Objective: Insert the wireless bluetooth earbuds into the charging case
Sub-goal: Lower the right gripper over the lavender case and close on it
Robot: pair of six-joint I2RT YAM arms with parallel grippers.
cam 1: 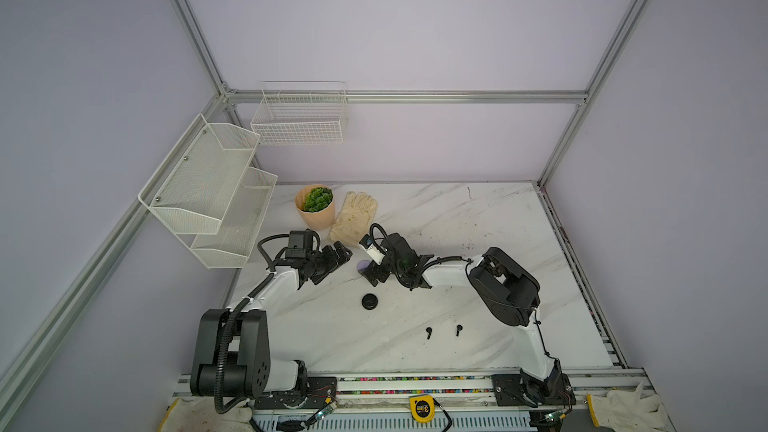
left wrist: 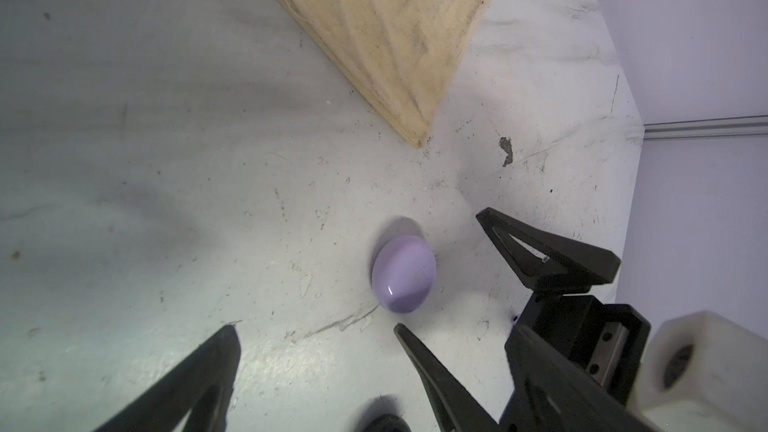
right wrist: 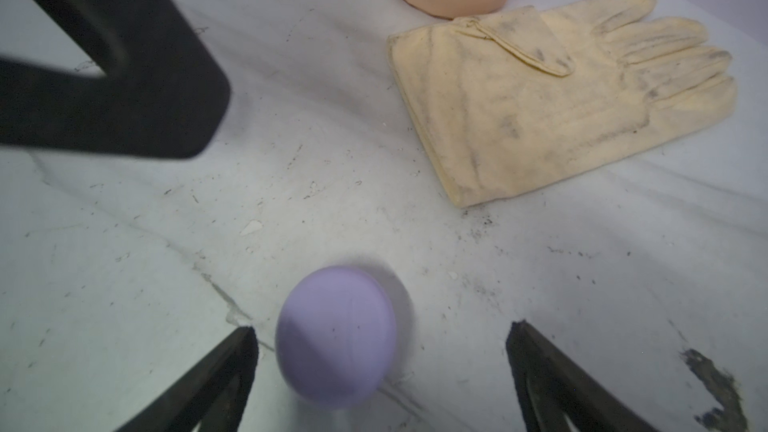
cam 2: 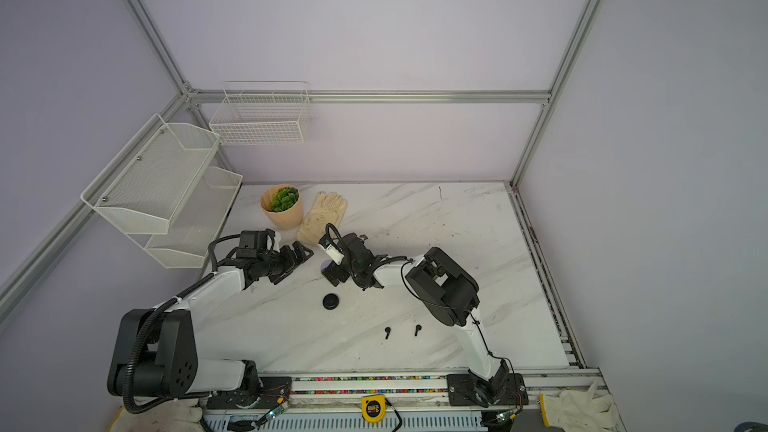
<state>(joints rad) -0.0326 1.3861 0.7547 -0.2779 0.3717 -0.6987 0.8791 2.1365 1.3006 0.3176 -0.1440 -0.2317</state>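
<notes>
A shut lilac charging case lies on the marble table, loose between the wide-apart fingers of my open right gripper and nearer one finger. It shows in both top views and in the left wrist view. My left gripper is open and empty, just left of the case. A round black case sits closer to the front. Two black earbuds lie on the table further front.
A dirty cream glove and a peach pot with a green plant lie behind the case. White mesh shelves hang on the left wall and a wire basket on the back wall. A tape measure sits on the front rail.
</notes>
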